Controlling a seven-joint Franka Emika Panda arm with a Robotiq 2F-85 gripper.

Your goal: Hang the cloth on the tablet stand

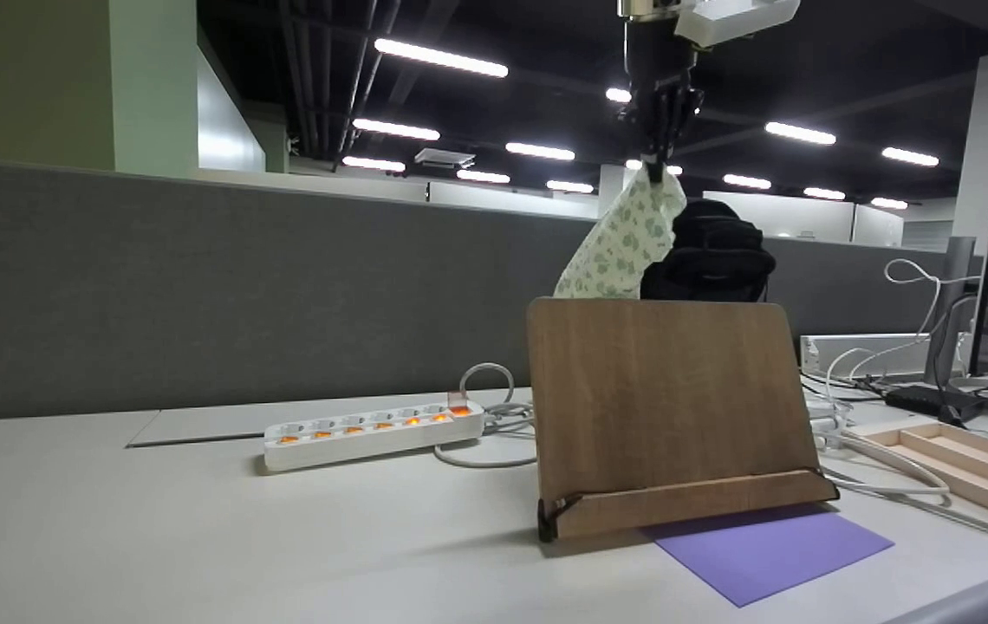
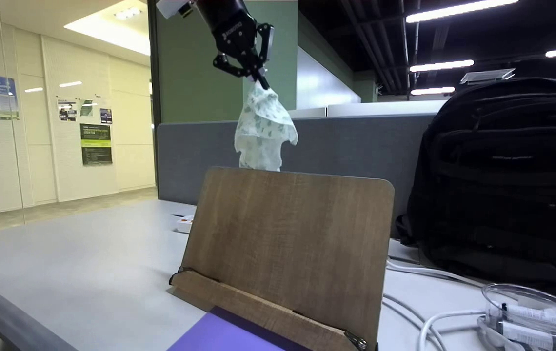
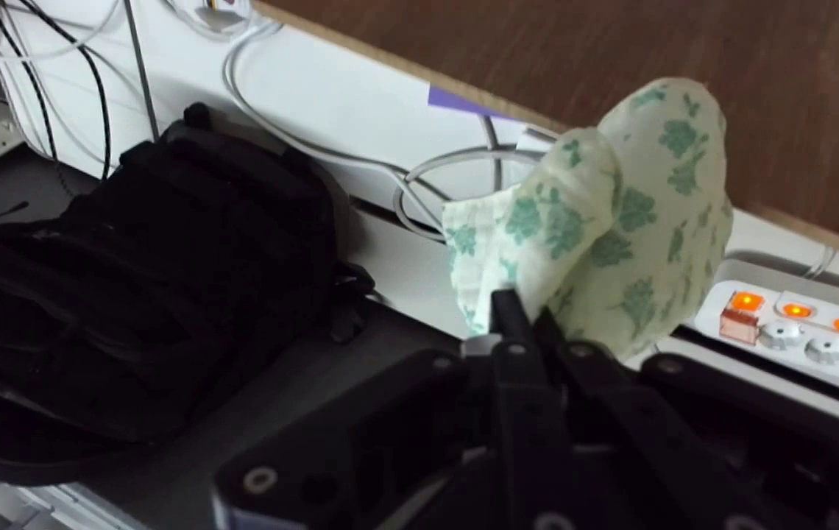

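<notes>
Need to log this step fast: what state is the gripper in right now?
Gripper: closed, holding the cloth, which hangs below it.

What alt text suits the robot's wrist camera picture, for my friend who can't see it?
A black gripper pinches a soft cream cloth with a green leafy print; in view, it overlaps the edge of a brown wooden board at upper right. A black fabric backpack is at left, a white plastic power strip with orange lights at right.
</notes>
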